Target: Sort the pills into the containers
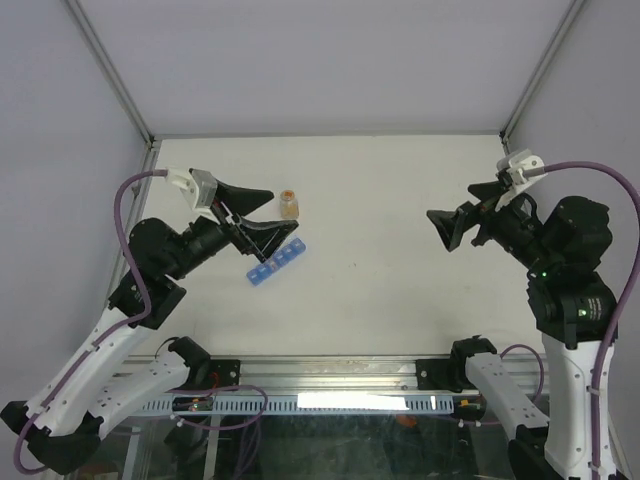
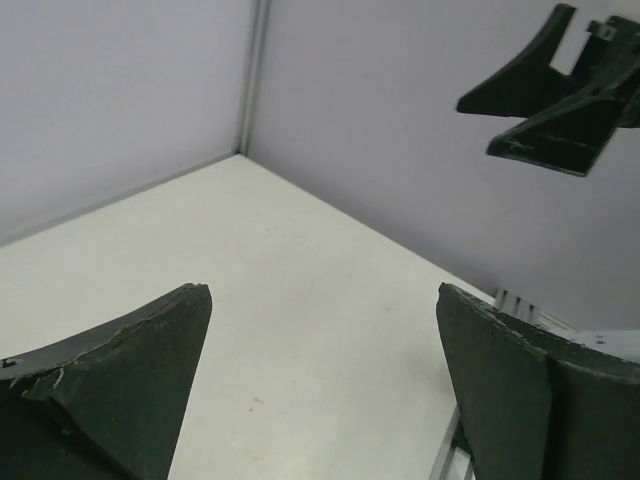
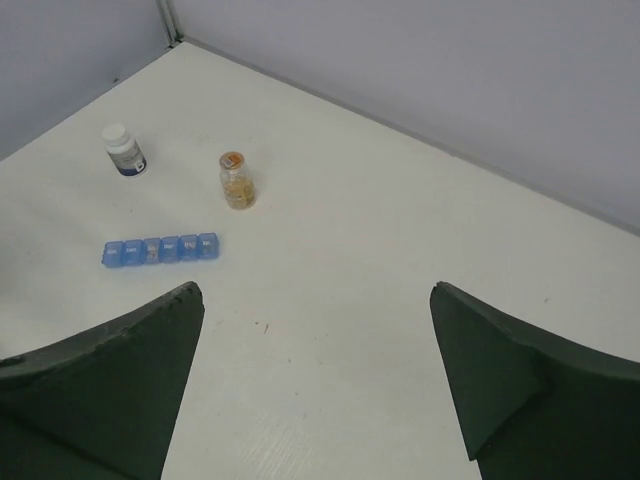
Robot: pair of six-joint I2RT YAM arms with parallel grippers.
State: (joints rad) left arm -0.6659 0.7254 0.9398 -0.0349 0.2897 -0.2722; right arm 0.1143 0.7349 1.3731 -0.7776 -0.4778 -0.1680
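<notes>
– Black jaws on the left arm (image 1: 150,255), how do they stand?
– Spread wide with nothing between them. They hang over the left half of the surface (image 1: 400,270), pointing toward the right edge. That arm's own camera shows only bare surface between the two fingers
– And the pill organiser (image 1: 277,262)?
– Translucent blue, a single row of small compartments. It lies flat on the left half, roughly midway between the far and near edges, set at a slant. From above, its farther end sits just beside the lower left finger; I cannot tell whether they touch
– Anything close to it?
– A small amber bottle (image 1: 289,204) stands upright just beyond it toward the far edge, apart from it. A small white bottle with a dark label (image 3: 124,149) stands nearer the far left corner; only the right wrist camera shows it
– And over on the right?
– The right arm (image 1: 560,260) holds its jaws above the right half, turned toward the left edge. They are also wide apart and empty, well apart from the pill organiser
</notes>
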